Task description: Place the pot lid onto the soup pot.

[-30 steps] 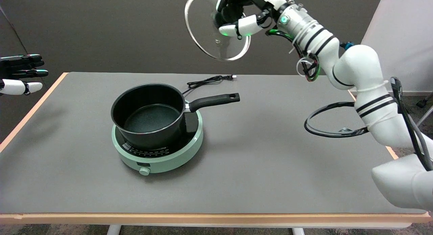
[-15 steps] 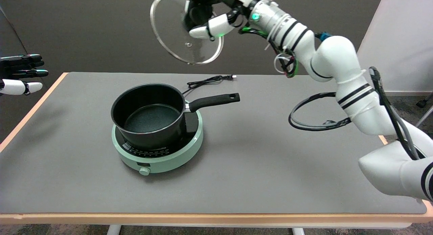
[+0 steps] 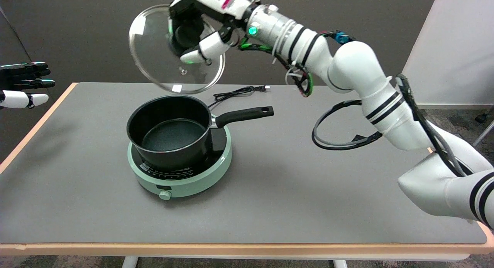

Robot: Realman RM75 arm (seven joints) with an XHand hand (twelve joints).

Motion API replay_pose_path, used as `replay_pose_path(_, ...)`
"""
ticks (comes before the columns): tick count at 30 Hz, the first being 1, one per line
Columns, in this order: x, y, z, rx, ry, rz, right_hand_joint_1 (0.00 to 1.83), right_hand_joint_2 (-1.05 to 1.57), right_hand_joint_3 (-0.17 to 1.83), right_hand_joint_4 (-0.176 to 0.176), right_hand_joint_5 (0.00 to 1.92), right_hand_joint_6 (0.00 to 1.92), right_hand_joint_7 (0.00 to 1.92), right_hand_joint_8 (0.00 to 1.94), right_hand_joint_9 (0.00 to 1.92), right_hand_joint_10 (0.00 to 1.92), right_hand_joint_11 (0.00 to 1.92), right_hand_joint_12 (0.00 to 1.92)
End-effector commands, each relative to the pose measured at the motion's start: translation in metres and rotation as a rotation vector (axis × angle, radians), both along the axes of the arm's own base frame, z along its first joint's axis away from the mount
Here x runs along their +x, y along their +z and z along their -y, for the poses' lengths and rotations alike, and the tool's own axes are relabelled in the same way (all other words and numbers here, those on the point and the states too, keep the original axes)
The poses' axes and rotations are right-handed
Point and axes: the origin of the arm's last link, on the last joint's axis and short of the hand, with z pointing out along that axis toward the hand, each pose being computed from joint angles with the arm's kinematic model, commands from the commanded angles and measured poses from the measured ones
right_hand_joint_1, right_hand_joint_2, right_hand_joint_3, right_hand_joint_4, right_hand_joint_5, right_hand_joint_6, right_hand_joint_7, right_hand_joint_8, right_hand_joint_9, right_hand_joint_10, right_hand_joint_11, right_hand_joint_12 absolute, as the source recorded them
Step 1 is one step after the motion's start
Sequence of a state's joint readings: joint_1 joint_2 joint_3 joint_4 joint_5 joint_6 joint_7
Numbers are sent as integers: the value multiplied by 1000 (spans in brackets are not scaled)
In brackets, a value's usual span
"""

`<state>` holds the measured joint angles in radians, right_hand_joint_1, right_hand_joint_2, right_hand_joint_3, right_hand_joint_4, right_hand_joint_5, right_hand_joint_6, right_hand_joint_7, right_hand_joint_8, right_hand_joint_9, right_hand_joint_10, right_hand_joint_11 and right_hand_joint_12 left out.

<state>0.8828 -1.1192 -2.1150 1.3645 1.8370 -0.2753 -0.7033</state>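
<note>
Grey table (image 3: 293, 183) below the hand, carrying a mint-green cooker (image 3: 181, 175) down and to the left of the hand. On the cooker, black soup pot (image 3: 170, 131), open and upright, long handle pointing right, sitting almost straight beneath the hand and slightly toward the camera. In the air, glass pot lid (image 3: 162, 73), tilted steeply with its face toward the camera, lower rim just above the pot's far rim, not touching. Right hand (image 3: 197, 32) wrapped closed around the lid's black knob. Likely next: levelling and lowering.
</note>
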Motion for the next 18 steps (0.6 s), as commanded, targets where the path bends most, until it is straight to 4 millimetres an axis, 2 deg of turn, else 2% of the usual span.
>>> replay_pose_path(1, -16, -68, -13, 111, 49, -188, 1213, 980, 422, -79, 811, 1171, 922, 1364, 862, 1519, 706, 1477)
replay_pose_path(4, -23, -76, -9, 120, 34, -220, 1213, 979, 423, -78, 811, 1172, 922, 1364, 861, 1519, 706, 1471)
replay_pose_path(5, -12, -126, -47, 297, 116, -300, 1212, 979, 422, -78, 811, 1172, 923, 1363, 861, 1520, 706, 1468)
replay_pose_path(7, -35, -85, -3, 129, 6, -264, 1212, 978, 425, -77, 812, 1173, 923, 1363, 862, 1513, 707, 1464)
replay_pose_path(9, -43, -93, 2, 138, -16, -298, 1204, 1021, 363, -73, 789, 1194, 899, 1389, 871, 1459, 742, 1396)
replay_pose_path(12, -52, -104, 6, 159, -43, -346, 1212, 978, 426, -76, 811, 1174, 923, 1363, 862, 1508, 706, 1458)
replay_pose_path(15, -55, -108, 10, 172, -87, -358, 1204, 1021, 363, -72, 789, 1195, 899, 1388, 870, 1456, 741, 1392)
replay_pose_path(18, -56, -107, 12, 193, -155, -340, 1212, 979, 423, -75, 811, 1175, 923, 1361, 860, 1506, 706, 1457)
